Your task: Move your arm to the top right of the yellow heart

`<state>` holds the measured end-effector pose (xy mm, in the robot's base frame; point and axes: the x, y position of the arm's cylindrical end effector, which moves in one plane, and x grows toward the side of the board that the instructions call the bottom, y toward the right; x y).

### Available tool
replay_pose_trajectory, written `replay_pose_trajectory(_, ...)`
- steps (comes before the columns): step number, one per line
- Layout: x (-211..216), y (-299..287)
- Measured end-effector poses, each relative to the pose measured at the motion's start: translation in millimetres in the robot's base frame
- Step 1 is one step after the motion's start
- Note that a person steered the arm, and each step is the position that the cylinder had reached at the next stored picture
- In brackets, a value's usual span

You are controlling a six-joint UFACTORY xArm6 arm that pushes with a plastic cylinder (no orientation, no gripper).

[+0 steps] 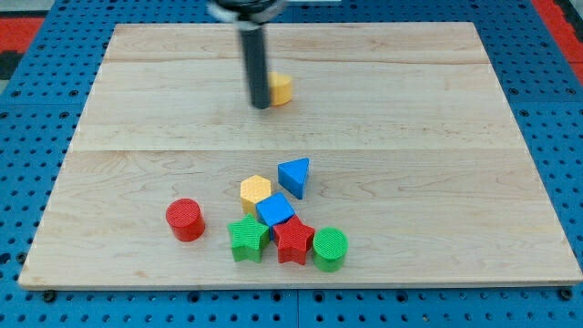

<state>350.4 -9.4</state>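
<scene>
One yellow heart (281, 88) sits upper-centre on the wooden board (437, 137), the rod's bare tip (261, 106) touching its left side, holding nothing, other blocks clustered lower-centre.

The tip (261, 105) touches the left side of the yellow heart (281, 88); bare board lies on the heart's top and right. 7 blocks cluster well below, toward the view's bottom centre.
</scene>
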Motion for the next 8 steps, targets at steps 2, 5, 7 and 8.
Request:
replay_pose_trajectory(2, -24, 95)
replay_pose_trajectory(5, -24, 100)
replay_pose_trajectory(7, -24, 107)
replay_pose_trajectory(8, -38, 106)
